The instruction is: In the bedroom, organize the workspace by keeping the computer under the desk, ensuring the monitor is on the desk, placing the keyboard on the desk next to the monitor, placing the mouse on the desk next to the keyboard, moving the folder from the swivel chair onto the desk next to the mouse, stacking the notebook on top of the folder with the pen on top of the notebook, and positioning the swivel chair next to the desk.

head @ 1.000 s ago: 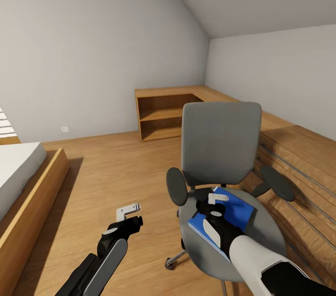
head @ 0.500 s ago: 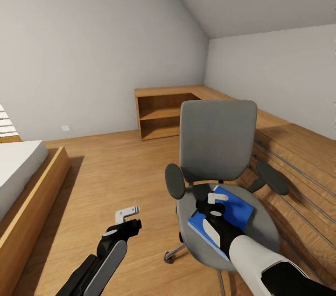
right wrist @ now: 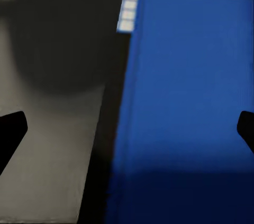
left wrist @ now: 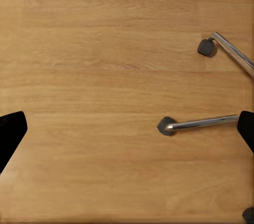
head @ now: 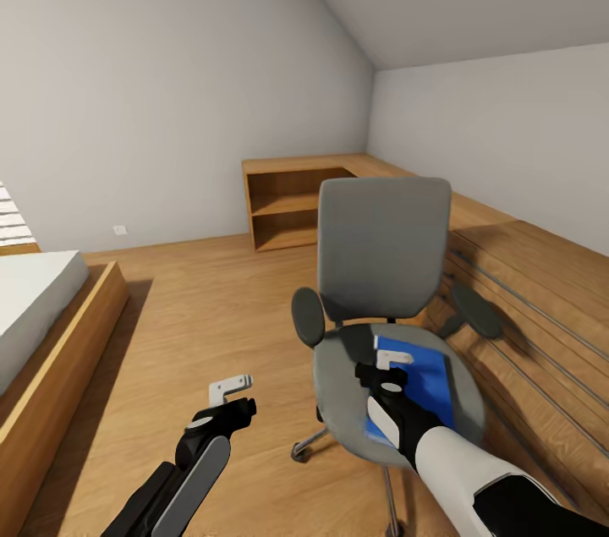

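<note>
The swivel chair [head: 385,249] stands in front of me, grey back upright, black armrests out to both sides. The bright blue folder [head: 425,378] lies flat on its seat [head: 338,385]. My right gripper [head: 391,364] hovers open just above the folder's near-left part. In the right wrist view the folder [right wrist: 185,102] lies under the open right gripper [right wrist: 127,131], with the grey seat [right wrist: 53,108] beside it. My left gripper [head: 230,389] hangs open over the bare floor, left of the chair. Its wrist view shows the chair's chrome legs [left wrist: 203,123] and castors beneath the left gripper [left wrist: 127,134].
A bed in a wooden frame [head: 51,351] runs along the left. A light wooden shelf unit [head: 288,207] fills the far corner, and a wooden dresser with long bar handles [head: 541,309] stands right behind the chair. Wooden floor [head: 194,300] lies between bed and chair.
The whole picture has shifted a little, so the camera moved. The chair has turned and slid slightly left, and the folder now lies squarer on the seat. Both grippers keep their poses.
</note>
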